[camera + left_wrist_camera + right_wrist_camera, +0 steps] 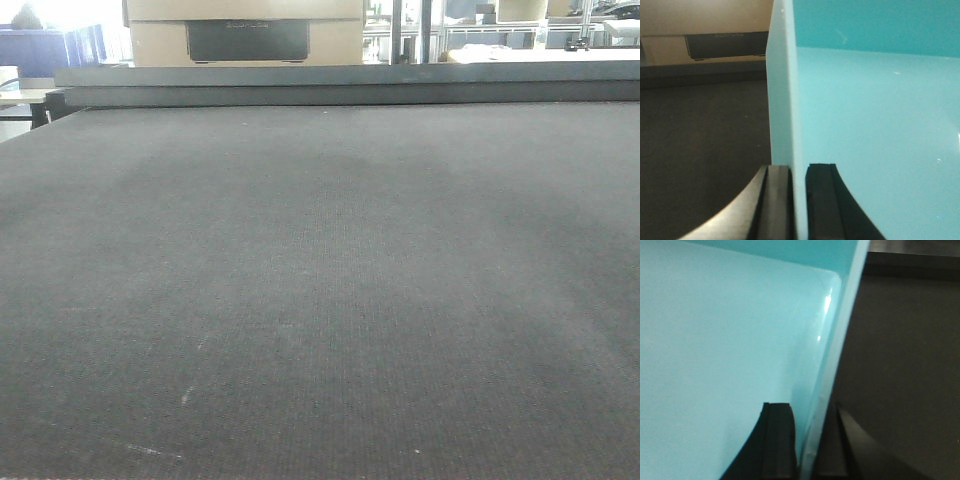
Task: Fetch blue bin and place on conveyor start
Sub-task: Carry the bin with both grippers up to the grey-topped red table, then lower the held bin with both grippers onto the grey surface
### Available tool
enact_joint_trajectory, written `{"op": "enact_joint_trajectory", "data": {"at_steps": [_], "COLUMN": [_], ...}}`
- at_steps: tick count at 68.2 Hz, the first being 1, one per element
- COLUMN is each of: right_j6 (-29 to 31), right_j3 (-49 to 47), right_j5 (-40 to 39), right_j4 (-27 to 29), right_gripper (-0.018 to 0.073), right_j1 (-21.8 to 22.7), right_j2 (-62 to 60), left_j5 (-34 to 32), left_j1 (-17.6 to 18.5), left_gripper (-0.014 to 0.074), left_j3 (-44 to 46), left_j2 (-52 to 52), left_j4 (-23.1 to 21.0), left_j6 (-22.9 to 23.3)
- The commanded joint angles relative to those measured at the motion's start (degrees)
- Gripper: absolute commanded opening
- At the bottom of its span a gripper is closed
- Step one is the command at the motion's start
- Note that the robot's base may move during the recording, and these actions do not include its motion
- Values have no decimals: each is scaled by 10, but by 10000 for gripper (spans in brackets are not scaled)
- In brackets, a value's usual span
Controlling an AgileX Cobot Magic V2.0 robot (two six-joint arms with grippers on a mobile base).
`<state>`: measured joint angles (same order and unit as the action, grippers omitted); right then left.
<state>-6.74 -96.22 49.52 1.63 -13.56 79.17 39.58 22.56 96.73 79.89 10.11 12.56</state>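
The blue bin (865, 125) fills the right of the left wrist view, its pale turquoise floor and left wall seen from close up. My left gripper (799, 170) is shut on that wall, one finger outside and one inside. In the right wrist view the blue bin (715, 340) fills the left side, and my right gripper (810, 410) is shut on its right wall in the same way. The conveyor start (320, 300) is a wide dark woven belt that fills the front view. The conveyor start (700, 140) also shows beside the bin in the left wrist view, and the same belt (900, 365) in the right wrist view. Neither the bin nor the grippers appear in the front view.
A raised dark rail (340, 85) crosses the belt's far end. Behind it stands a tan cabinet with a dark panel (247, 40). Metal frames and tables (500, 30) stand at the back right, and a white table edge (15, 95) at the far left.
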Motion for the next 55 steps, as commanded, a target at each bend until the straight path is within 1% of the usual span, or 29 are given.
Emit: {"op": "enact_joint_trajectory", "data": {"at_steps": [1, 25, 41, 48, 55], "right_j6": [15, 15, 15, 15, 15], "right_j3": [-3, -3, -3, -3, -3], "right_j5": [-29, -29, -57, -39, 19], "right_j4": [19, 19, 20, 22, 28], "right_gripper": [-153, -153, -153, -153, -153], "right_j1": [-4, -4, -4, -4, -4], "right_j2": [-4, -4, -4, -5, -5], "left_j5": [-50, -50, -51, -16, 50], "left_j1": [6, 6, 6, 6, 6], "left_gripper": [-111, -111, -111, -111, -111], "left_j3": [5, 5, 5, 5, 2], "left_j2": [-9, -9, -9, -9, -9], "left_j4": [-33, -33, -33, -40, -44], "left_j6": [1, 1, 1, 1, 1]}}
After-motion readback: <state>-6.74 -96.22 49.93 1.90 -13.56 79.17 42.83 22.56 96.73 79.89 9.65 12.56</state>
